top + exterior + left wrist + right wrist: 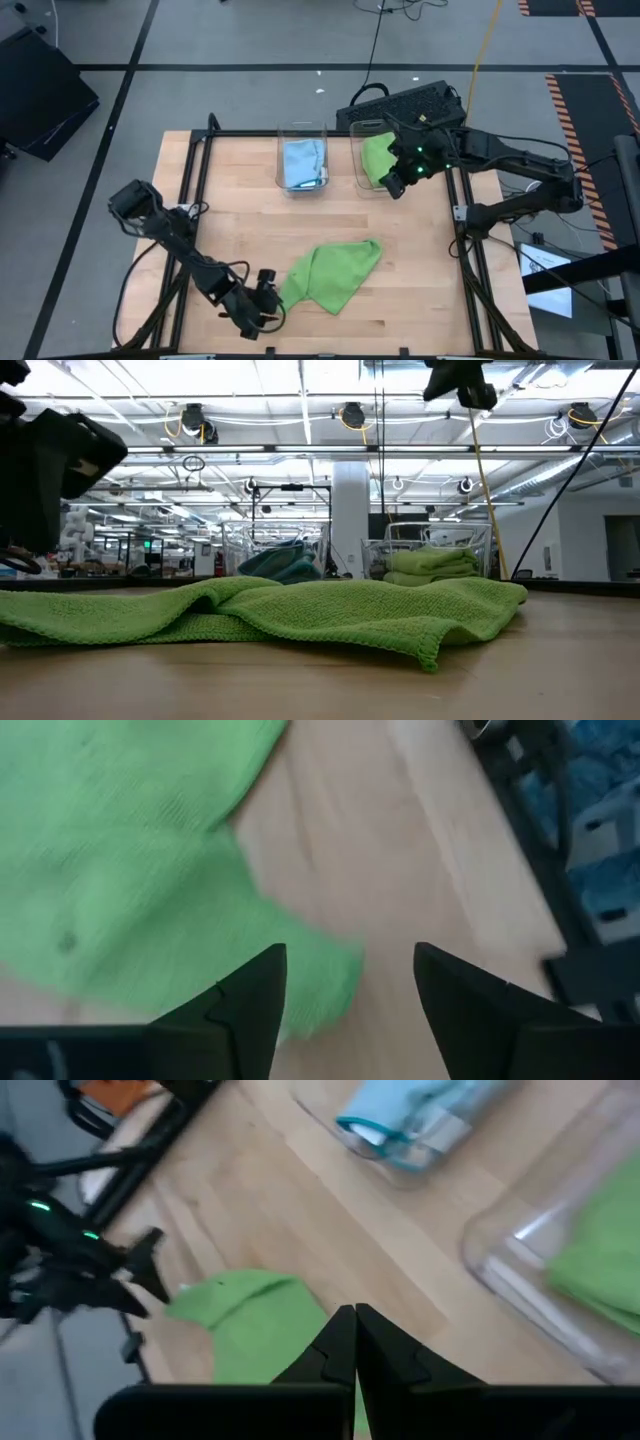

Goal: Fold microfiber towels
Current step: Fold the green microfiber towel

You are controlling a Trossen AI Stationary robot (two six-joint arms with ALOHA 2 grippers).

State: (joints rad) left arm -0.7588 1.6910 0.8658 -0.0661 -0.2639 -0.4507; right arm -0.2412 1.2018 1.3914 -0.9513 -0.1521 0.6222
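Left arm runs low from its base at the worktop's left edge, reaching diagonally toward the near edge. Left gripper (268,300) sits close above the surface near the near edge, left of centre, pointing toward the right side; jaws stand apart with a clear gap between the two dark fingers (245,1010), nothing between them.

Right arm comes in from its base at the worktop's right edge, elbow bent, forearm stretched toward the far right corner. Right gripper (392,185) is raised well above the surface there, tilted down toward the worktop's middle; jaws pressed together, fingertips (340,1342) touching, holding nothing.
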